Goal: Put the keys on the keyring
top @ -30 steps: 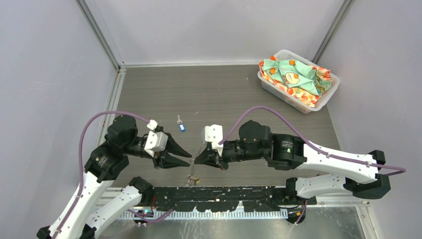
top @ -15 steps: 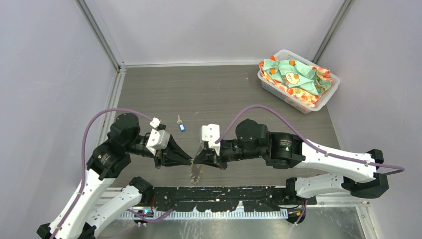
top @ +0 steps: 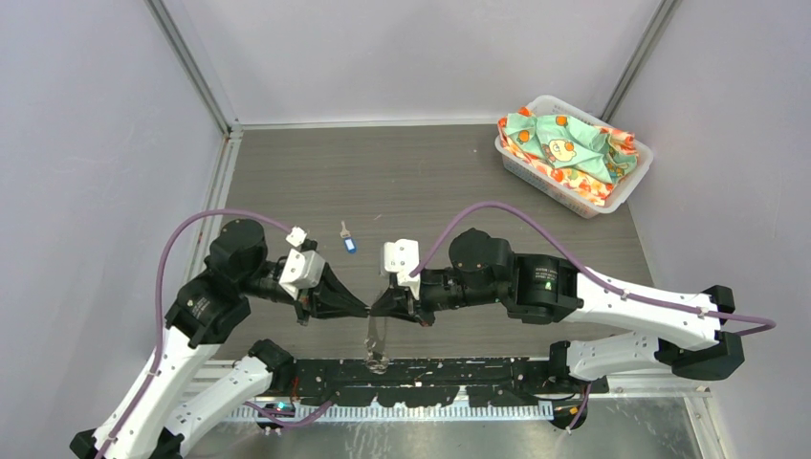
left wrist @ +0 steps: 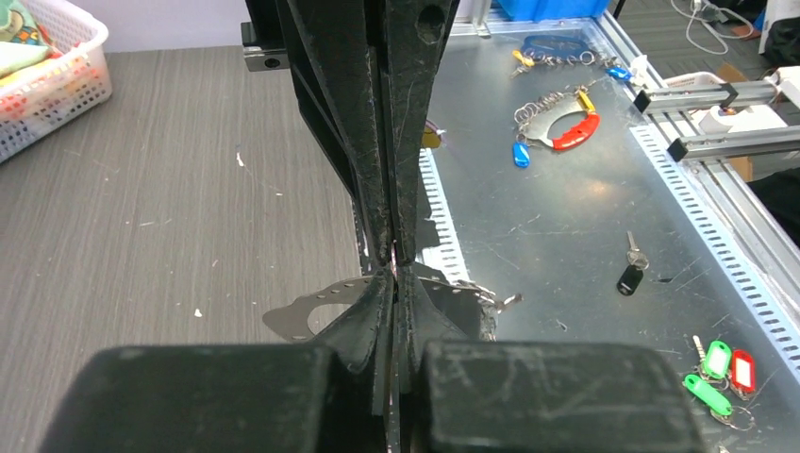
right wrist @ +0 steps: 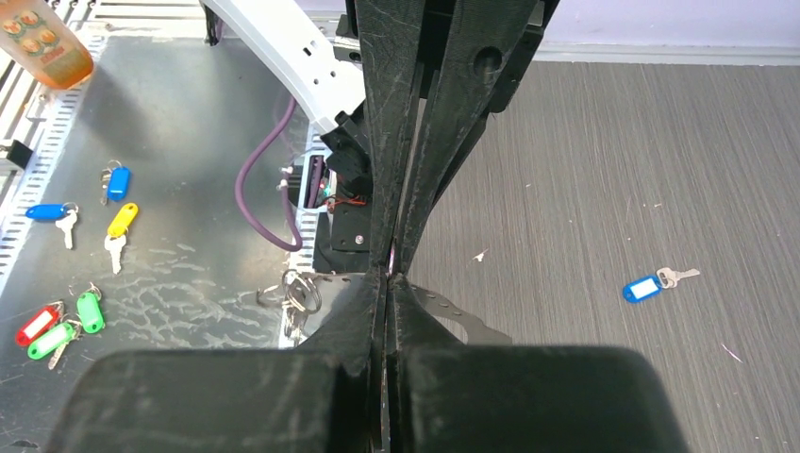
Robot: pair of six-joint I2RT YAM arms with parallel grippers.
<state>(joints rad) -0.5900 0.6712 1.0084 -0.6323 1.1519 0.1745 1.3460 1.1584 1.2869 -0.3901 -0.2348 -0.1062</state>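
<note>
Left gripper (top: 363,311) now at silvery keyring (left wrist: 288,321)

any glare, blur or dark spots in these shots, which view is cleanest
Top external is cleanest: even light, sharp, though the blue key is tiny. Left wrist: the shut left gripper looms dark and soft up close, sheen on the metal surface. Right wrist: the right gripper likewise hides much of the keyring.

The left fingers (top: 342,298) have closed and moved tip-to-tip against the right fingers (top: 389,304).
</note>
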